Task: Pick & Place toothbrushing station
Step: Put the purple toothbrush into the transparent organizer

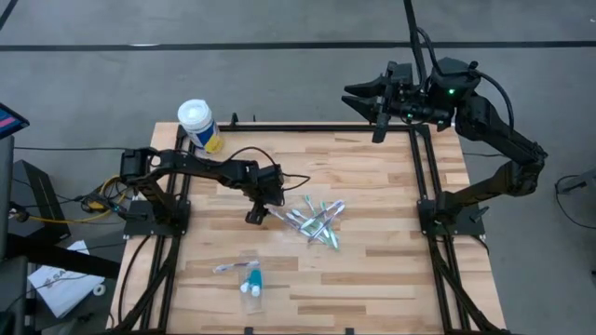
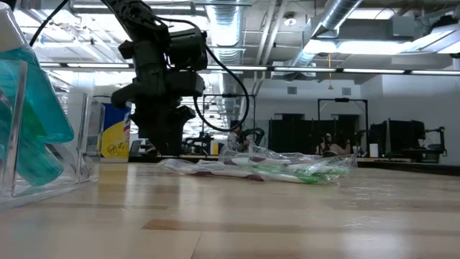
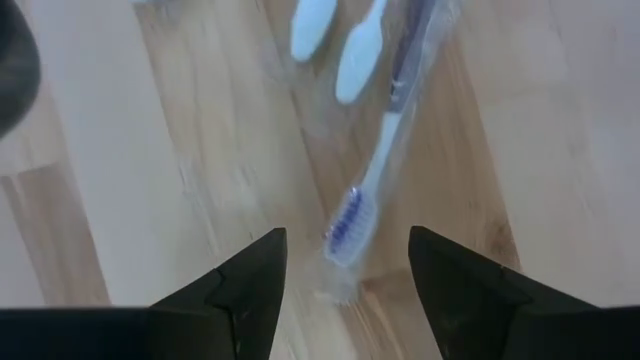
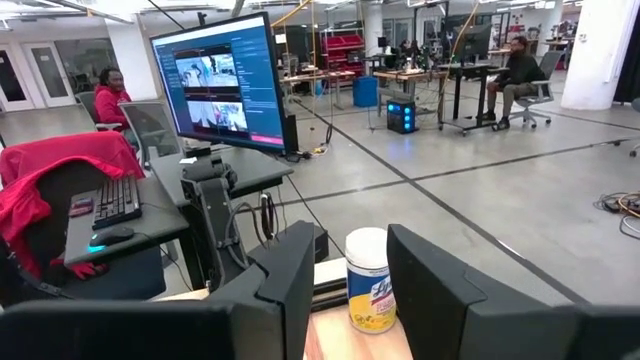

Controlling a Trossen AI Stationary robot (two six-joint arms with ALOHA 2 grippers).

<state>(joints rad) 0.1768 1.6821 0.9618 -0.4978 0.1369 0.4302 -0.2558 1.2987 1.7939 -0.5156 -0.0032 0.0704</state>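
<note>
Several slim toothbrushes (image 1: 317, 221) in crinkly clear wrappers, pale green, purple and white, lay in a loose heap near the middle of the pale wooden table (image 1: 372, 279). Just beside the heap hung the left gripper (image 1: 255, 216), its fingers spread over one wrapped white brush with blue-purple bristles (image 3: 352, 215) and not touching it. Nearer the front edge sat the small see-through plastic holder (image 1: 250, 276) with teal-and-white tubes (image 1: 251, 282). Raised beyond the table's far right corner, the right gripper (image 1: 377, 121) held its fingers apart on nothing.
</note>
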